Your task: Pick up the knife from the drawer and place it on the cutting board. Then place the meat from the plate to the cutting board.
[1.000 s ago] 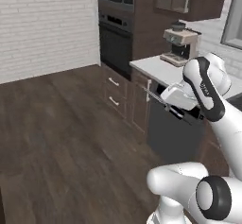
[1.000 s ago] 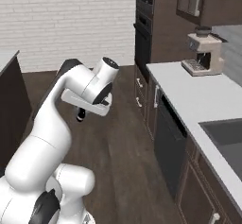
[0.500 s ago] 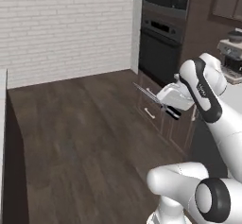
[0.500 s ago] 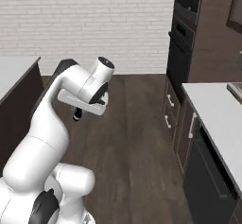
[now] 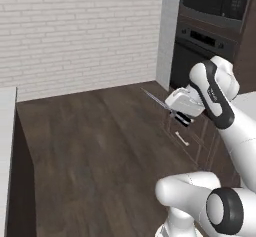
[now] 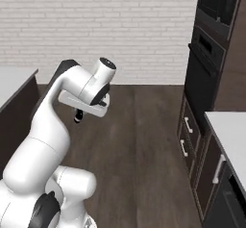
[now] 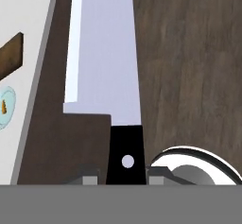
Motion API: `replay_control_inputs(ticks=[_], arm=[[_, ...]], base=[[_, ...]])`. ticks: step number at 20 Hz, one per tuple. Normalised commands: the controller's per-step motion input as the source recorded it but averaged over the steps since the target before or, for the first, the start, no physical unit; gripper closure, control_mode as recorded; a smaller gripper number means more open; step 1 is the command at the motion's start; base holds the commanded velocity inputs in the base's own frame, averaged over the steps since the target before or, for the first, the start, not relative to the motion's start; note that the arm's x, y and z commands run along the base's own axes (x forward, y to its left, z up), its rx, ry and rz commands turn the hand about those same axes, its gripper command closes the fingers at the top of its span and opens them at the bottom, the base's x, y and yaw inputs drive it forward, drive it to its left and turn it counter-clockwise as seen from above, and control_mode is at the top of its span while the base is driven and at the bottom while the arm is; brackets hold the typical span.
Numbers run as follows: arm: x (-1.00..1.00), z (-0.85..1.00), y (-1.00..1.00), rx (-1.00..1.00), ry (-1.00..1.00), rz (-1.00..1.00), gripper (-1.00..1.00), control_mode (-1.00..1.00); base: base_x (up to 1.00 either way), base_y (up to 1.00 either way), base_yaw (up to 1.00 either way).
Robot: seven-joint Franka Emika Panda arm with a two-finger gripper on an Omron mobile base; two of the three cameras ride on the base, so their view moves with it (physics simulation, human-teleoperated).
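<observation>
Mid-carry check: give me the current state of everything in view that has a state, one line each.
gripper: shut on the knife's black handle, up in the air above the floor.
knife: held, blade pointing away from the hand.
cutting board: on the pale counter, its visible corner bare.
plate: on the same counter, meat on it.
meat: on the plate, not yet moved.

The glossy white, rounded robot arm (image 6: 48,126) has smooth, bulbous links joined by dark grey bands and black circular joint caps. A flat white hand block (image 5: 184,102) carries small black finger parts (image 5: 181,118) underneath.
</observation>
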Motion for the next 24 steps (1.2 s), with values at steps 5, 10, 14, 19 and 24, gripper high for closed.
replay_control_inputs(ticks=[5,10,14,19,24], arm=[[0.00,0.00,0.00,0.00,0.00,0.00,1.00,1.00],[0.00,0.00,0.00,0.00,0.00,0.00,1.00,1.00],[0.00,0.00,0.00,0.00,0.00,0.00,1.00,1.00],[0.00,0.00,0.00,0.00,0.00,0.00,1.00,1.00],[0.00,0.00,0.00,0.00,0.00,0.00,1.00,1.00]], base=[[1.00,0.00,0.11],[1.00,0.00,0.10],[1.00,0.00,0.12],[0.76,0.01,0.27],[0.12,0.08,0.53]])
